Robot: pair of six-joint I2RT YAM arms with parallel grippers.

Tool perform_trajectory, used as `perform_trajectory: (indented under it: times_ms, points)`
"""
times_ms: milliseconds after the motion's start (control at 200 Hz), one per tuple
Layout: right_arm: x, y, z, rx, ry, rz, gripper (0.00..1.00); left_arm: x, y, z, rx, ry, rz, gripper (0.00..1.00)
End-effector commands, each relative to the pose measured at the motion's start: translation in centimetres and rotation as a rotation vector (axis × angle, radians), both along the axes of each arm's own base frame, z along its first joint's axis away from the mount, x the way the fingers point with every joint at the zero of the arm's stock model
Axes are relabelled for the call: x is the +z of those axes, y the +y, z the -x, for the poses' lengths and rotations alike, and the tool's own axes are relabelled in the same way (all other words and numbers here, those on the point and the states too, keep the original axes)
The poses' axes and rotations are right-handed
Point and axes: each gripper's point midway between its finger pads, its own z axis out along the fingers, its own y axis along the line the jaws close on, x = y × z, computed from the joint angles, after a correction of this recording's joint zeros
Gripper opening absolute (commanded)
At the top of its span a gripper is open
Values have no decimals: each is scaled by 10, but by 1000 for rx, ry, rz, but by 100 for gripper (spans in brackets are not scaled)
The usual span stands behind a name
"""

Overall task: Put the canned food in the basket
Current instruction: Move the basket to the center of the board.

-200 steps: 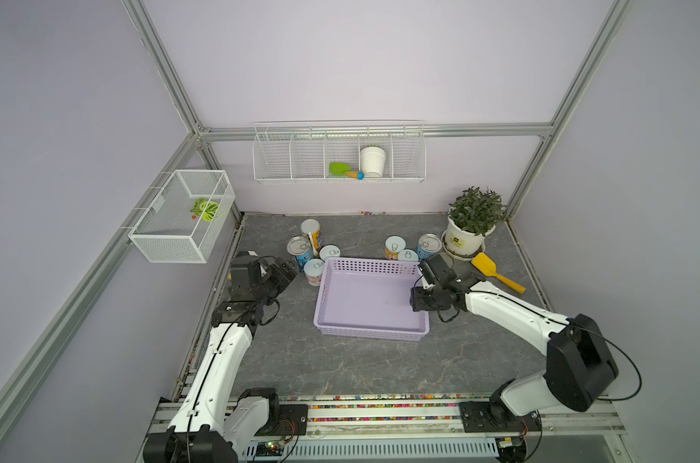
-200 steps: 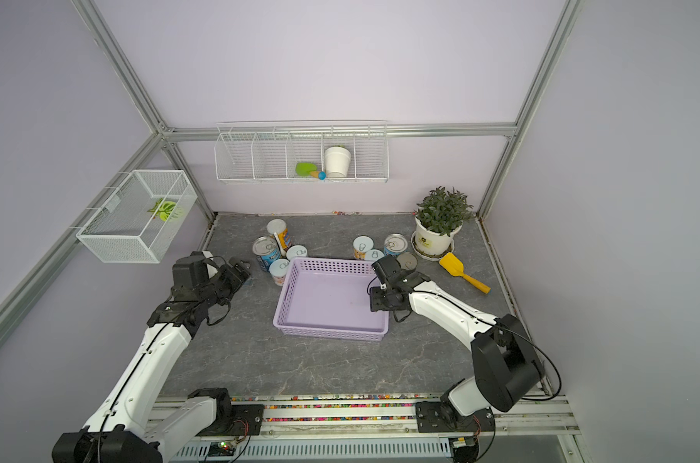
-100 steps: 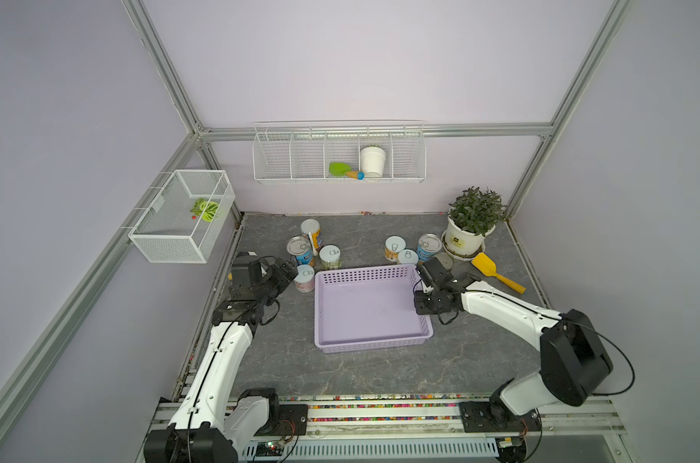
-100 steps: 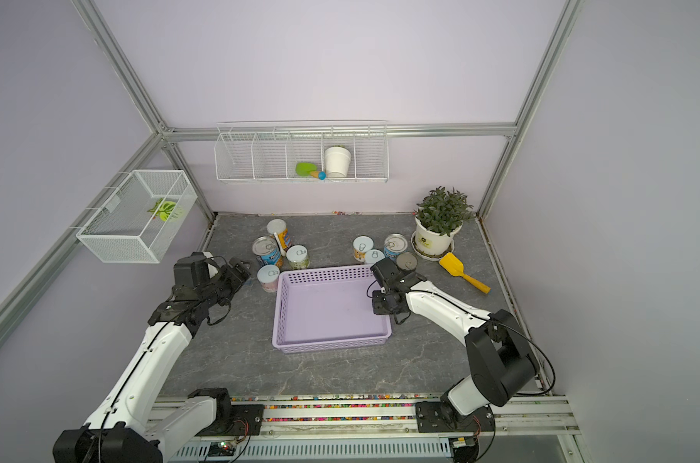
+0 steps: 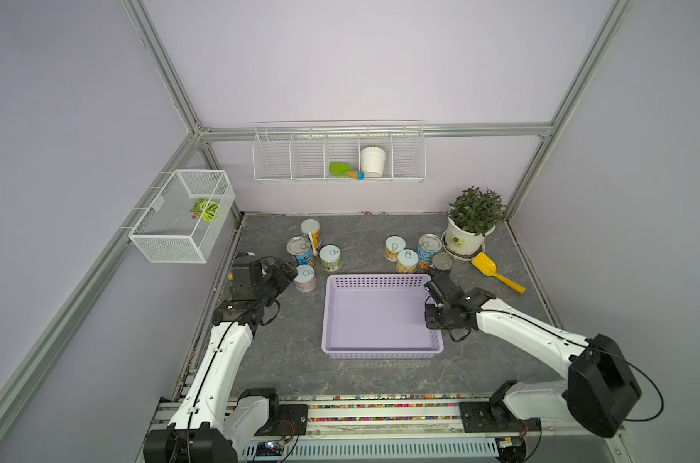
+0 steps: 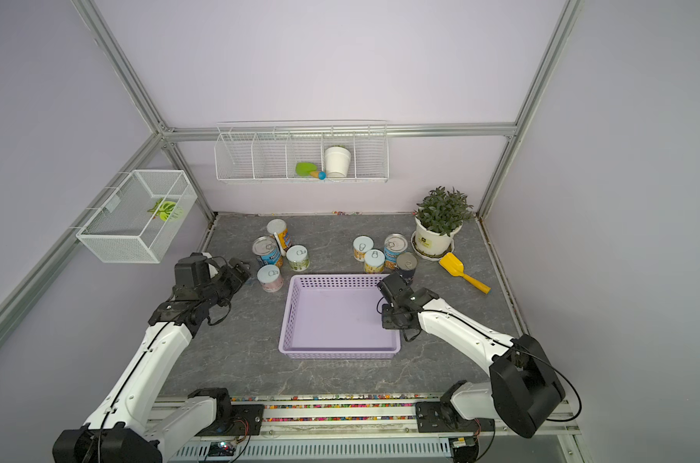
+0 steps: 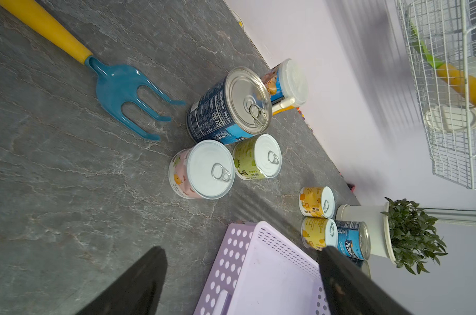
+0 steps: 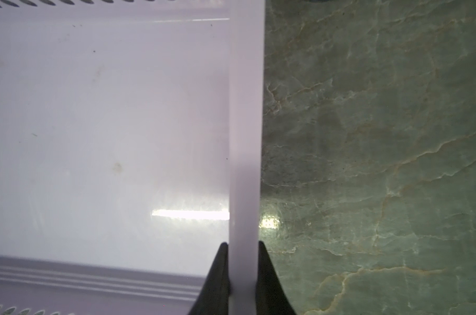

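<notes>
The lavender basket (image 5: 380,316) lies flat mid-table with nothing in it. My right gripper (image 8: 242,261) is shut on its right rim (image 8: 246,136), seen in both top views (image 5: 430,306) (image 6: 386,310). Several cans stand behind the basket. The left group holds a pink can (image 5: 305,278), a green one (image 5: 330,257), a blue silver-topped one (image 5: 299,250) and a tall one (image 5: 311,234). The right group holds two yellow cans (image 5: 394,247) (image 5: 407,260), a blue one (image 5: 428,250) and a dark one (image 5: 442,264). My left gripper (image 5: 290,272) (image 7: 242,249) is open and holds nothing, just left of the pink can (image 7: 204,169).
A potted plant (image 5: 470,228) and a yellow scoop (image 5: 496,272) sit at the back right. A blue garden fork (image 7: 122,92) lies left of the cans. White wire baskets hang on the back wall (image 5: 338,154) and the left wall (image 5: 180,216).
The right gripper has shut on the basket's rim, and the basket has slid toward the front and squared up. The left jaws have opened wider. The pink can has shifted slightly left.
</notes>
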Motion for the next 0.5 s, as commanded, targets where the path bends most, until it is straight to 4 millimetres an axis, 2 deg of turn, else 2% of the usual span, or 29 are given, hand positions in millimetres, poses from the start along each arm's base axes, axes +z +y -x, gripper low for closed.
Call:
perform_trajectory:
  times_ms: [0,110,290,410,495]
  points:
    - [0,-9,9,-25,-18,35,0,12,1,0,-2,-22,-16,95]
    - [5,-13,14,-31,-26,52,0,14,1,1,-1,-26,-17,96]
    - [12,-9,21,-14,-47,19,0,19,1,4,2,-40,-16,97]
    - [6,-7,26,-4,-22,10,0,21,1,4,2,-45,-12,97]
    - [5,-4,27,8,-13,3,18,21,0,4,1,-43,-11,97]
